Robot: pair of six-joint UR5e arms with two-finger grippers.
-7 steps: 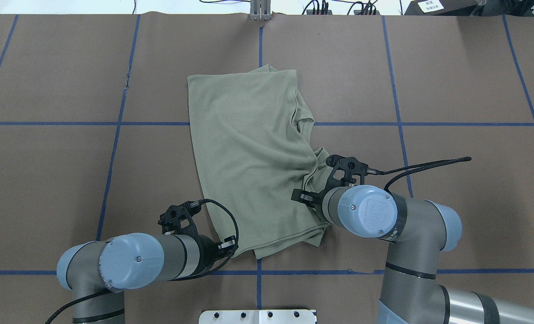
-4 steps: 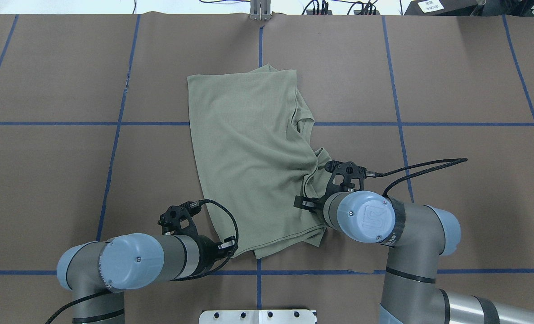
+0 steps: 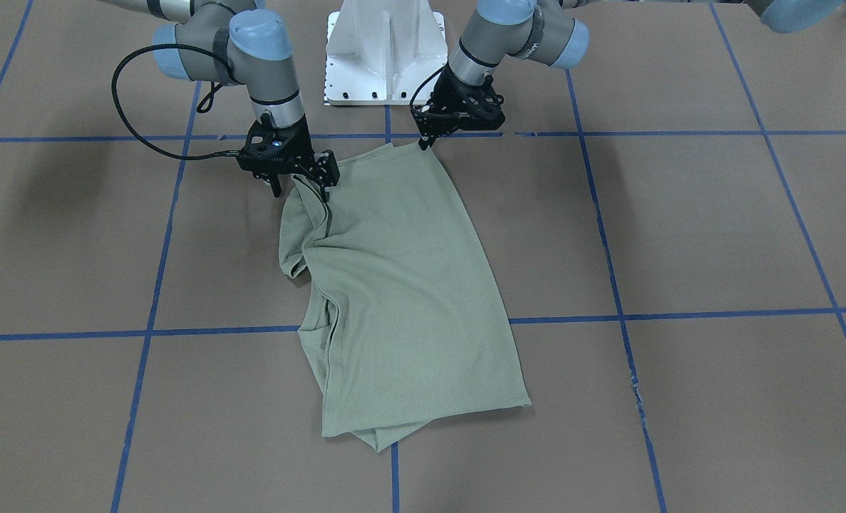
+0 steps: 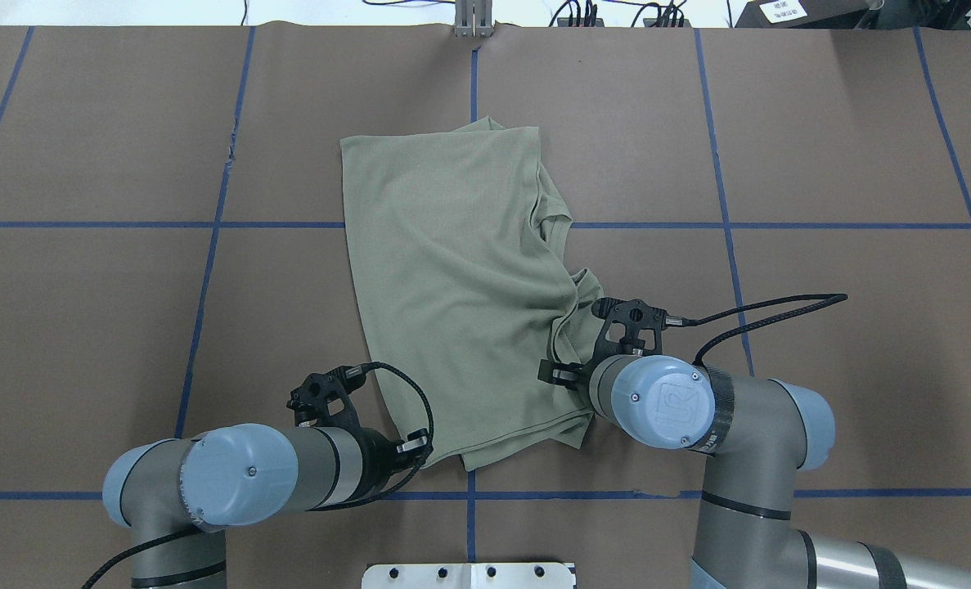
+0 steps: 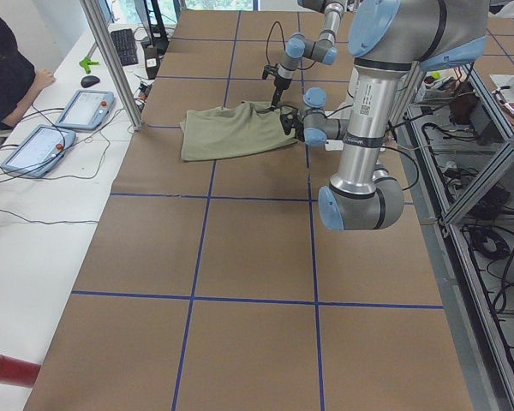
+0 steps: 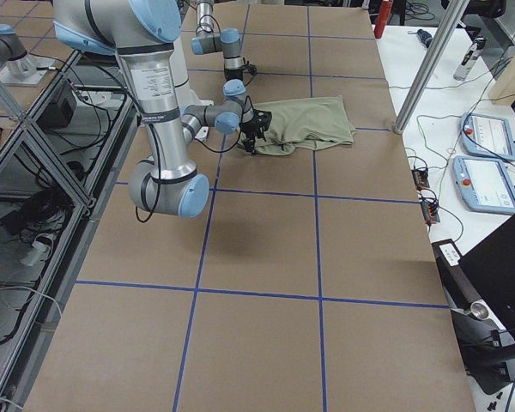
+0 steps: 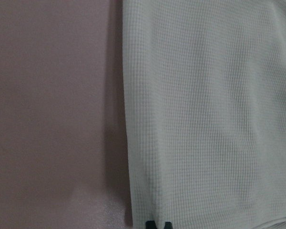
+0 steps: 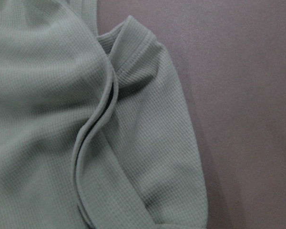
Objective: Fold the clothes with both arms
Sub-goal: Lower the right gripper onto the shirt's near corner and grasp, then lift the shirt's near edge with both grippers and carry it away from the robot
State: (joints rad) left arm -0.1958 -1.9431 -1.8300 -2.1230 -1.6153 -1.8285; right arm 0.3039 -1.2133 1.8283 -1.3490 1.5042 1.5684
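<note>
The pale sage-green shirt (image 4: 452,270) lies folded lengthwise on the brown table, also seen in the front view (image 3: 401,299). My left gripper (image 3: 423,144) is low at the shirt's near left corner and shut on its edge. The left wrist view shows the waffle-knit cloth (image 7: 205,119) with the fingertips together at the bottom. My right gripper (image 3: 303,192) stands over the bunched near right edge, fingers apart on either side of a fold. The right wrist view shows rumpled cloth (image 8: 47,95) and bare table but no fingertips. The neck tag and logo are hidden.
The white pedestal base (image 3: 383,50) stands just behind the grippers. Blue tape lines (image 4: 207,225) grid the table. A metal post (image 4: 473,20) stands at the far edge. An operator (image 5: 4,73) and control pendants (image 5: 81,107) are beyond the far side.
My right gripper has shifted a little toward the robot over the shirt's right edge. The left arm and the shirt have not visibly moved.
</note>
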